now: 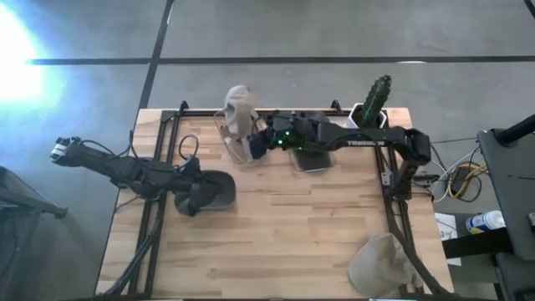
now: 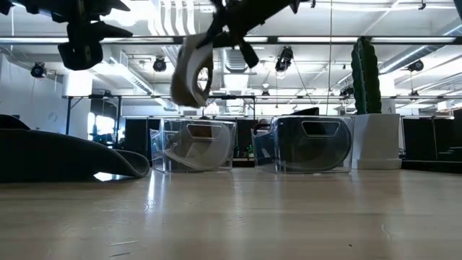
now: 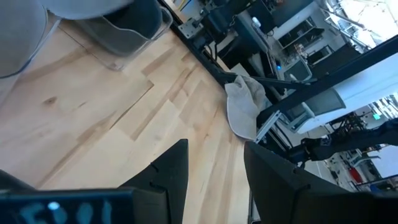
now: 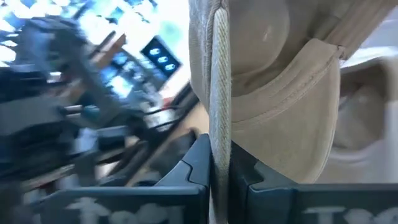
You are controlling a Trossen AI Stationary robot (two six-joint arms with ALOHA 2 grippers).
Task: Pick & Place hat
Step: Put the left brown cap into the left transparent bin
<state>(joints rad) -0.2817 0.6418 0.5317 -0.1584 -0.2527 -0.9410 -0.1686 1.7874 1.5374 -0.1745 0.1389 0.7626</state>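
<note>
A beige cap [image 1: 239,107] hangs from my right gripper [image 1: 257,142], which is shut on it above the left clear bin [image 2: 198,146]. In the low view the cap [image 2: 190,72] dangles well above that bin, which holds another pale hat. My left gripper [image 3: 214,171] is open and hovers high [image 2: 81,45] over a dark hat [image 1: 216,191] lying flat on the table's left side. A second beige hat [image 1: 380,261] lies at the near right corner. My right gripper pinches the beige cap's edge [image 4: 219,134] between its two fingers, a corded seam running straight into the closed gap. The fingers come level from the table's right. The cap is lifted clear and hangs below the fingers, over the left clear bin.
A second clear bin [image 2: 310,144] with a dark hat inside stands right of the first. A tall cactus [image 1: 376,99] in a white pot [image 2: 375,141] stands at the far right. Bare wood [image 1: 301,226] lies in the table's middle and near side.
</note>
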